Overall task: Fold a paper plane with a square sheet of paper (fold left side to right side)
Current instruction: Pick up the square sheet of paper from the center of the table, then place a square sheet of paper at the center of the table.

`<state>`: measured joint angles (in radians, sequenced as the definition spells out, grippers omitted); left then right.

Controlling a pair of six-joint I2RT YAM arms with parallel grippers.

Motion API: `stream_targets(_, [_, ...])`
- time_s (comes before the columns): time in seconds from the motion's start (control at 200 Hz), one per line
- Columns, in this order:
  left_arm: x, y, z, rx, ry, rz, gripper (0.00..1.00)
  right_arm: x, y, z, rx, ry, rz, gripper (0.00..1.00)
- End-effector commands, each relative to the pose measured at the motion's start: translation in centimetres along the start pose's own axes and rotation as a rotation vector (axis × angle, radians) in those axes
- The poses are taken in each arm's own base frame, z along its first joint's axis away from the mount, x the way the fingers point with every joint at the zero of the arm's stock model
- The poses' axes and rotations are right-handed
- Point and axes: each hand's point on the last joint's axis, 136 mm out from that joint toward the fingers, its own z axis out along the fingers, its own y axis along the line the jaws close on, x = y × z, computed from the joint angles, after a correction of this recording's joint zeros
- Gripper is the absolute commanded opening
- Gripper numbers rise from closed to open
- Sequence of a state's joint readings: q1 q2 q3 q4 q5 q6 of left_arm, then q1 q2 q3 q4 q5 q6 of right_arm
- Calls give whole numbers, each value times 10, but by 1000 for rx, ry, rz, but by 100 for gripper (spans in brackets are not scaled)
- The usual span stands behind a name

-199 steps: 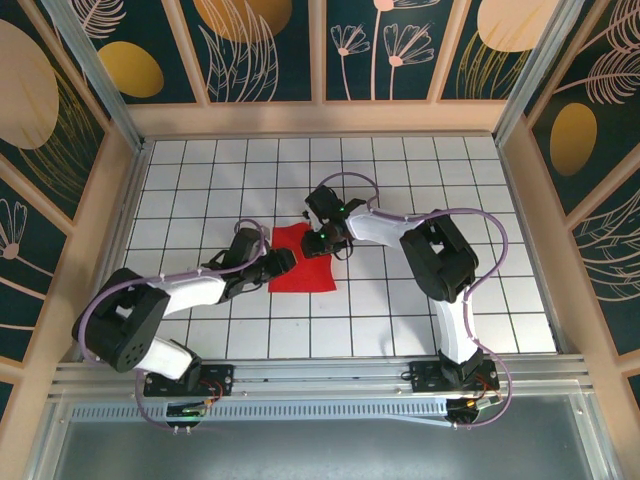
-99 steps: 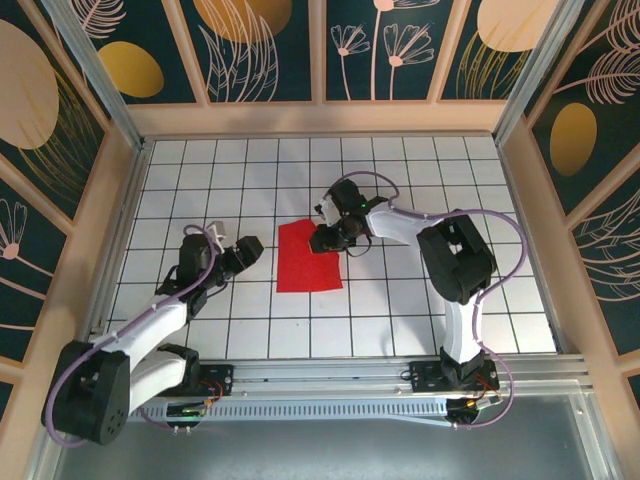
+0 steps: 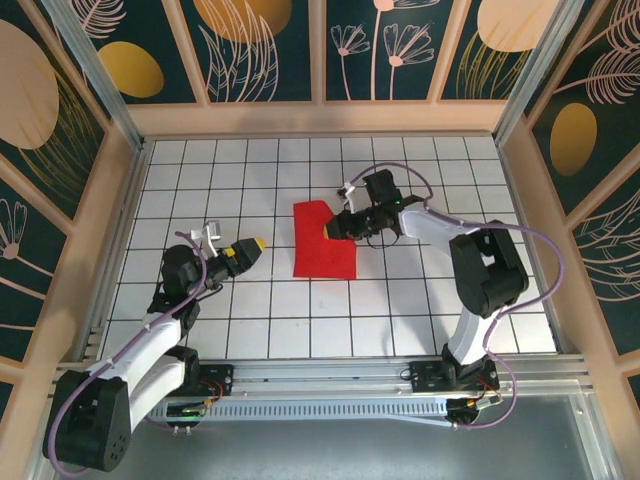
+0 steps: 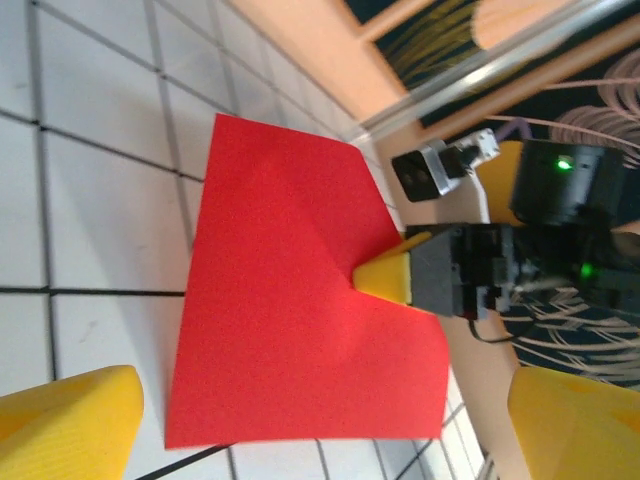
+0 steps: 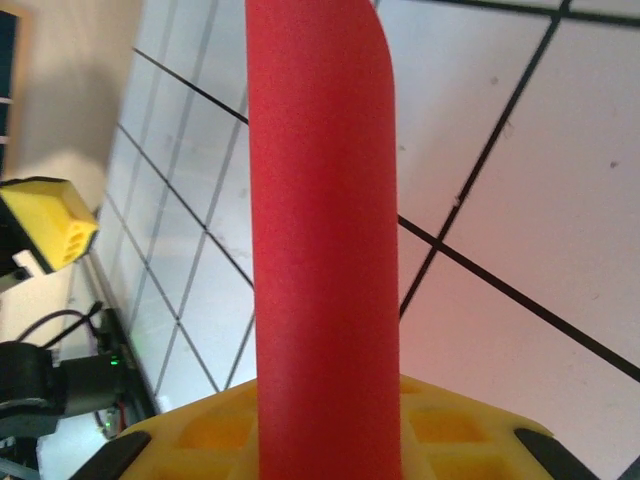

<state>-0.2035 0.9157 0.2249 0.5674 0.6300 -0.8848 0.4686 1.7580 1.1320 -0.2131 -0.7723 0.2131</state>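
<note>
Square sheet of paper is held up just to the 12 o'clock side of centre above the white grid table. Around it things are tidy: painted leaf-pattern walls at 12, 9 and 3 o'clock, and a metal rail along the 6 o'clock edge. Right gripper is in at the sheet's 2 o'clock edge, and its arm sweeps across from 3 o'clock, so that corner of the red is partly covered from above. From the left wrist view, the right gripper's yellow fingertip is planted on top of the paper's edge. The right wrist view has the paper running out over the lower yellow pad, so those jaws are closing onto it. Left gripper sits off at the sheet's 9 o'clock, near but apart, with bare tiles between them. Its own yellow fingers stand far apart at the bottom corners of its view, so it's wide and holding nothing. Now the paper itself: bright red, plain, thin, held in the air. It's wider along its 6 o'clock edge than at 12 o'clock, with the right side slanting in toward the grip. It bows where the fingers have it.
</note>
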Motion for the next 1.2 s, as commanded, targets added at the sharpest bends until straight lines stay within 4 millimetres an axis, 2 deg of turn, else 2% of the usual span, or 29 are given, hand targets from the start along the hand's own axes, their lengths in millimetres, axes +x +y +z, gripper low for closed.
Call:
stream_targets(0.0, [-4,-36,-4,157,10,91,94,-11,35,-27,-126,-55,-103,25])
stream_targets(0.225, [-13,-62,-2,242,29,166,96,-16,75,-68,-212,-107,-210,24])
stream_targets(0.34, [-20,-75,0,273,35,209,97,-15,106,-90,-286,-129,-283,24])
stream_targets(0.656, [-32,-104,7,360,71,323,99,0,166,-128,-454,-144,-416,23])
stream_targets(0.821, [-32,-114,13,394,90,381,99,15,190,-129,-518,-106,-464,22])
stream_targets(1.196, [-10,-142,31,498,197,501,99,30,208,-120,-554,-55,-503,22])
